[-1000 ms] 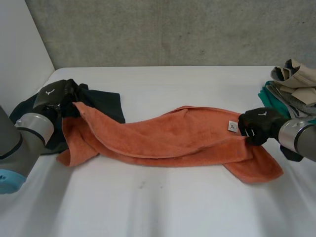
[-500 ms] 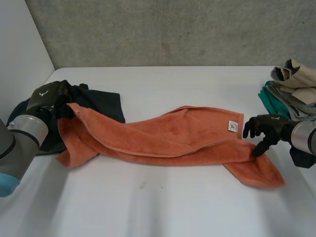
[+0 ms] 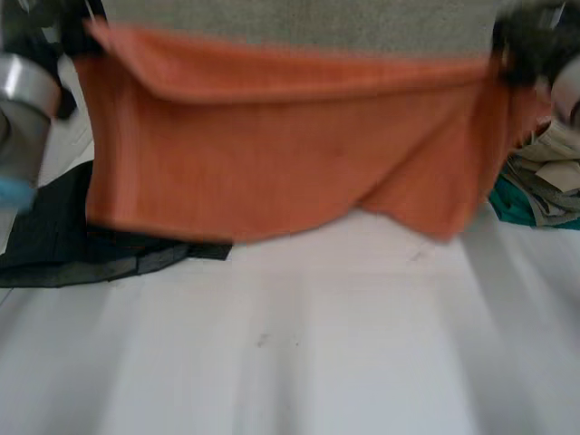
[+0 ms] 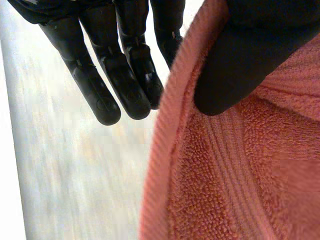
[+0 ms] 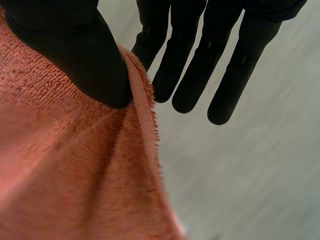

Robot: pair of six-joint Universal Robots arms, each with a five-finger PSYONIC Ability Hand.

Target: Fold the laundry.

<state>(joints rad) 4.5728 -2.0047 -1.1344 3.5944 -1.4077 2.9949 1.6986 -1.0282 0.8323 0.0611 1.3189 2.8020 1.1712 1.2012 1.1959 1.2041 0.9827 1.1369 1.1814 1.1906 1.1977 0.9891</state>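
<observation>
Hanging spread above the table, the towel is held up by its top corners | left hand: left corner is pinched under the thumb | right hand: right corner is pinched likewise | handling: judged soft, limp, light; hems are best gripped.

The head camera looks down from behind the arms onto the surface, with the hanging towel close before it. Each wrist camera looks along its own hand, the left hand and the right hand. Both sit right up against a top corner of that same towel.
</observation>
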